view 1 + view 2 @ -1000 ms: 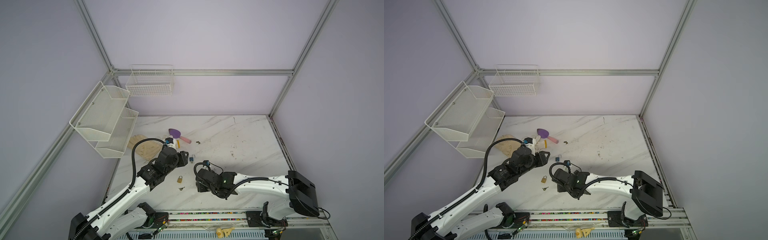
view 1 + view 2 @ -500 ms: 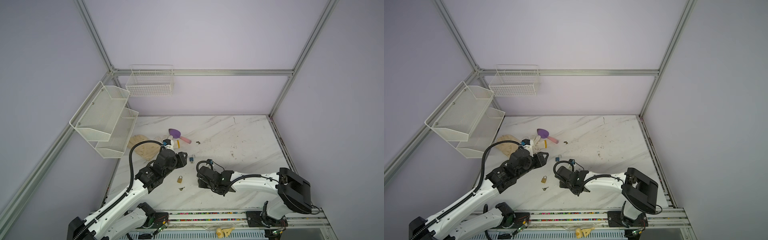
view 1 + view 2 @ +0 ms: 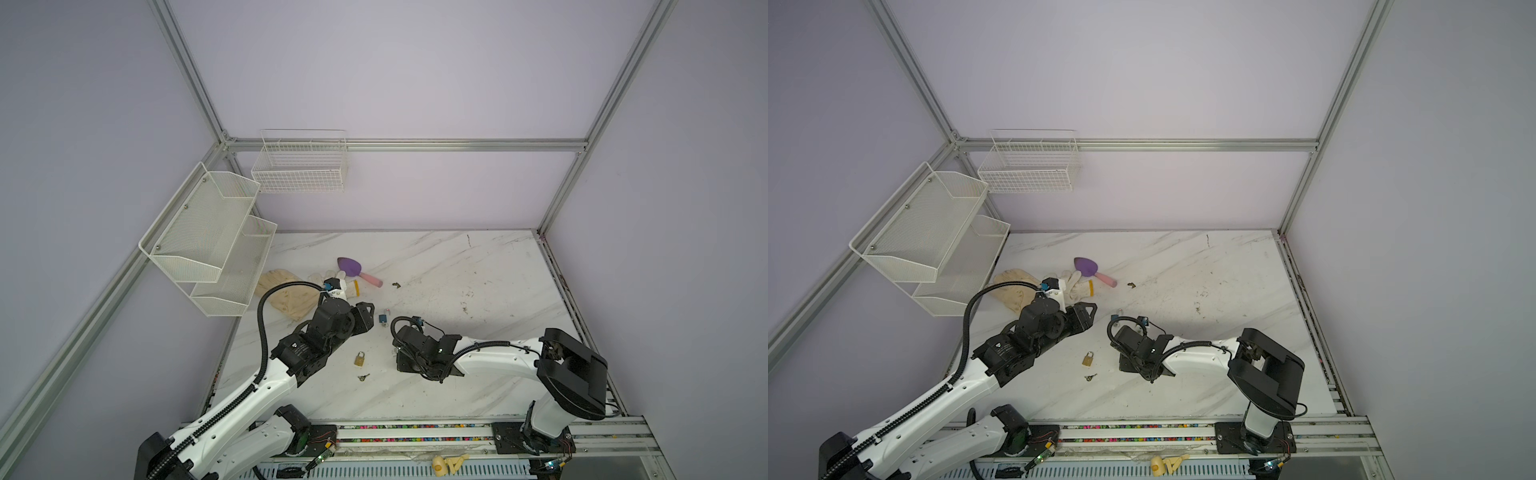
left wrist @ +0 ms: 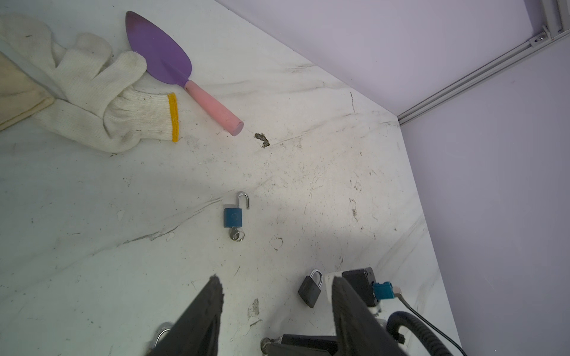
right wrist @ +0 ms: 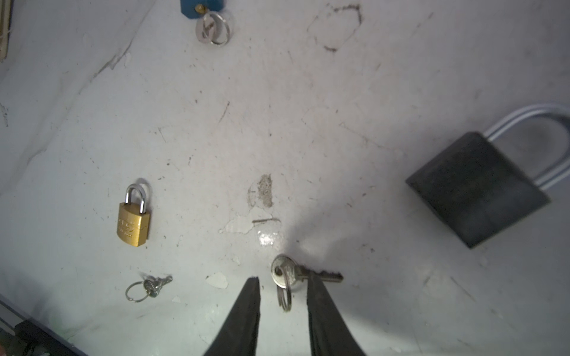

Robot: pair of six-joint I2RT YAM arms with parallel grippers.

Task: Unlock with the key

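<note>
A silver key [image 5: 293, 272] on a split ring lies flat on the marble table [image 5: 308, 123]. My right gripper [image 5: 283, 279] is low over it and open, its jaws narrow. The key's round head and ring sit in the gap, and one fingertip [image 5: 314, 282] overlaps the shank. A black padlock [image 5: 478, 188] lies shut close beside it and also shows in the left wrist view [image 4: 310, 291]. My left gripper [image 4: 276, 280] hovers open and empty, up and to the left [image 3: 365, 316] of the black padlock.
A gold padlock [image 3: 360, 358] and a small key on a ring [image 3: 363, 377] lie between the arms. A blue padlock [image 4: 233, 215], shackle open, has a key in it. Behind it lie a purple trowel [image 4: 172, 71], a white glove [image 4: 101, 101] and a beige cloth [image 3: 291, 297]. Wire shelves [image 3: 208, 241] hang on the left wall.
My right gripper's jaws have narrowed around the key and its arm has sunk lower over the table. The left arm has barely moved.
</note>
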